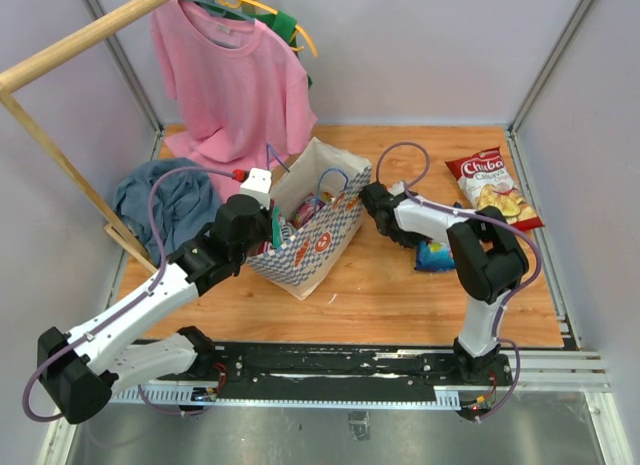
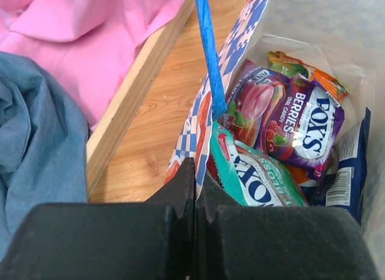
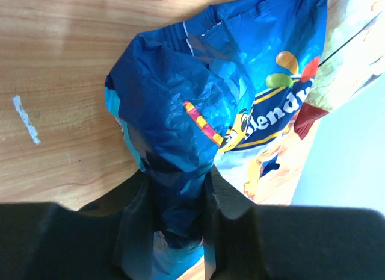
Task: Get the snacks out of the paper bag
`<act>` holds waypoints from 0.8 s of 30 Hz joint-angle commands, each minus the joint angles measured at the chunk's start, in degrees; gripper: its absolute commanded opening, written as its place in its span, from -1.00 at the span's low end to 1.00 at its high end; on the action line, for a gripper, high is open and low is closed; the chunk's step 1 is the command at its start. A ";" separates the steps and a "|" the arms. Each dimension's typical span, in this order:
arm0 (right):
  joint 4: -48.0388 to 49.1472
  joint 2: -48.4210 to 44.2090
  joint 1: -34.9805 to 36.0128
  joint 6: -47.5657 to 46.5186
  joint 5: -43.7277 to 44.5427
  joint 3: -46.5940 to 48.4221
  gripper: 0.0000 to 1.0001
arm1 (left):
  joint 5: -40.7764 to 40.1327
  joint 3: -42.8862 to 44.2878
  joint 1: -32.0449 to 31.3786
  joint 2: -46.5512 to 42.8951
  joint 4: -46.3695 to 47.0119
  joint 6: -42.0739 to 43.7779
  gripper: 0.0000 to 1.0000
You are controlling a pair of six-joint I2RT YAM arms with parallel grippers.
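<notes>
The checkered paper bag (image 1: 312, 240) stands mid-table, mouth open. My left gripper (image 1: 272, 228) is shut on its left rim (image 2: 200, 149), beside a blue cord handle (image 2: 209, 57). Inside lie a purple Fox's Berries packet (image 2: 289, 120), a teal Fox's packet (image 2: 255, 174), a dark blue packet (image 2: 348, 171) and an orange-green packet (image 2: 307, 69). My right gripper (image 1: 422, 247) is shut on a crumpled blue snack bag (image 3: 204, 105), which lies on the table right of the paper bag (image 1: 436, 255). A red-white Chuba chips bag (image 1: 492, 188) lies at the far right.
A pink T-shirt (image 1: 235, 85) hangs from a wooden rack (image 1: 60, 145) at the back left. A blue-grey cloth (image 1: 160, 200) lies below it, left of the paper bag. The rack's base bar (image 2: 135, 105) runs close beside the bag. Walls enclose the table.
</notes>
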 commanded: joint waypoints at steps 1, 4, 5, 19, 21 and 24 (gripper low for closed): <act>1.20 -2.60 0.63 0.48 -0.61 -1.84 -0.71 | -0.41 0.25 0.35 -1.97 -0.14 -0.74 -0.99; 1.88 -7.20 0.74 -0.58 -2.72 -1.72 -0.73 | -1.10 0.48 0.35 -2.40 -0.74 -0.47 -0.99; 2.05 -8.99 0.73 -0.87 -3.29 -1.44 -0.73 | -1.25 0.56 0.35 -2.49 -0.92 -0.44 -0.99; -0.26 -12.05 -5.01 -11.45 -1.97 17.26 -0.70 | -0.23 0.66 0.35 -3.73 -1.52 -0.82 -0.99; 0.10 -9.64 -6.43 -12.48 -2.85 20.94 -0.69 | -0.19 0.68 0.35 -4.13 -1.52 -0.79 -0.99; 1.03 -4.24 -8.22 -14.39 -3.74 27.34 -0.68 | 0.52 0.96 0.35 -4.15 -1.44 -0.87 -0.99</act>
